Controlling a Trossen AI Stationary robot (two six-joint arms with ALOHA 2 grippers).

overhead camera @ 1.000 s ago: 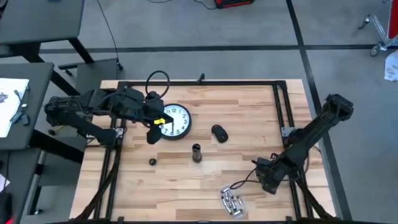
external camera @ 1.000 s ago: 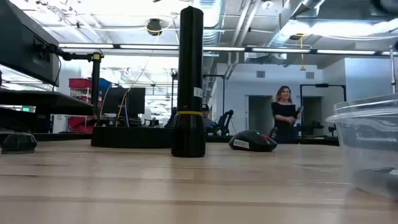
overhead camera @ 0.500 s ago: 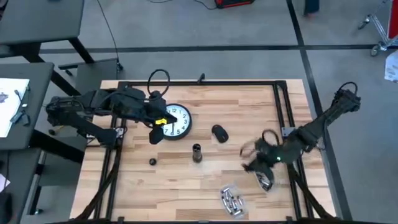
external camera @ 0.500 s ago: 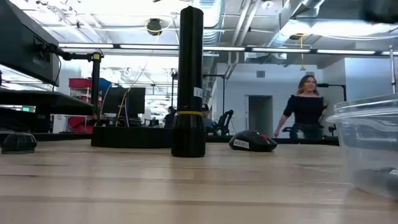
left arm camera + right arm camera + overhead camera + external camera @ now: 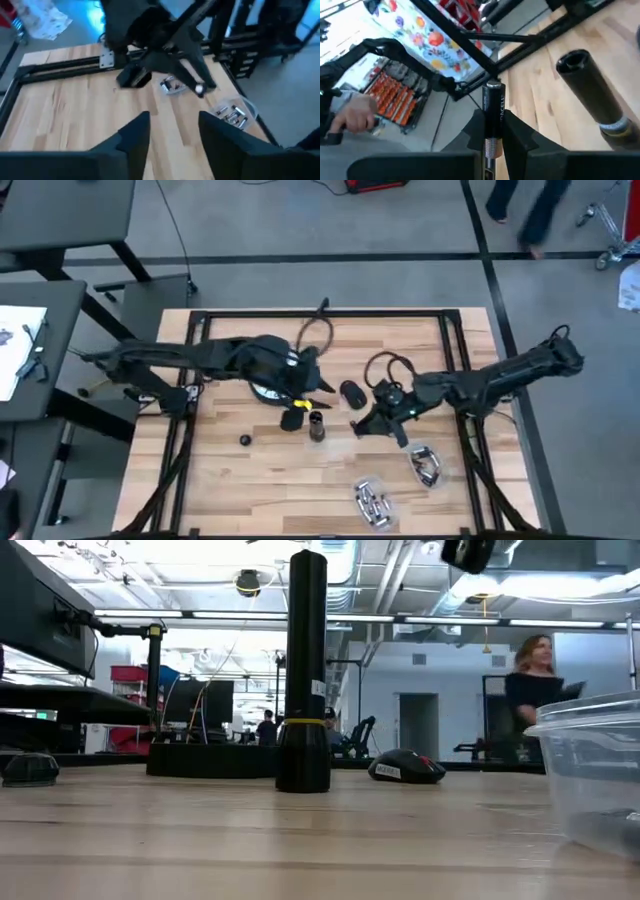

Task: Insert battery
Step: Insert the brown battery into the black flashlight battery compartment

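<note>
A black flashlight tube (image 5: pixel 317 425) stands upright on the table's middle, its open top (image 5: pixel 576 62) showing in the right wrist view. My right gripper (image 5: pixel 372 423) hovers just right of it, shut on a black-and-copper battery (image 5: pixel 493 107). My left gripper (image 5: pixel 293 418) hangs open just left of the tube, nothing between its fingers (image 5: pixel 135 132). The flashlight's cap (image 5: pixel 245 440) lies on the table to the near left. My right gripper pinches the battery between its two fingers (image 5: pixel 515 134) at its copper end (image 5: pixel 491 145). The black end sticks out past the fingertips, along the fingers. The battery is lifted clear of the table, beside the tube's open top.
A black mouse (image 5: pixel 352 393) lies just beyond the tube. A wall clock (image 5: pixel 262 388) sits partly under the left arm. A clear tub of batteries (image 5: pixel 373 505) stands near the front edge, with another clear piece (image 5: pixel 427 465) to its right. A person walks in the room behind.
My right gripper has swung from the clear tub at the near right toward the table's middle, up to the flashlight tube, carrying the battery. My left gripper has moved right from over the clock to the tube's left side.
</note>
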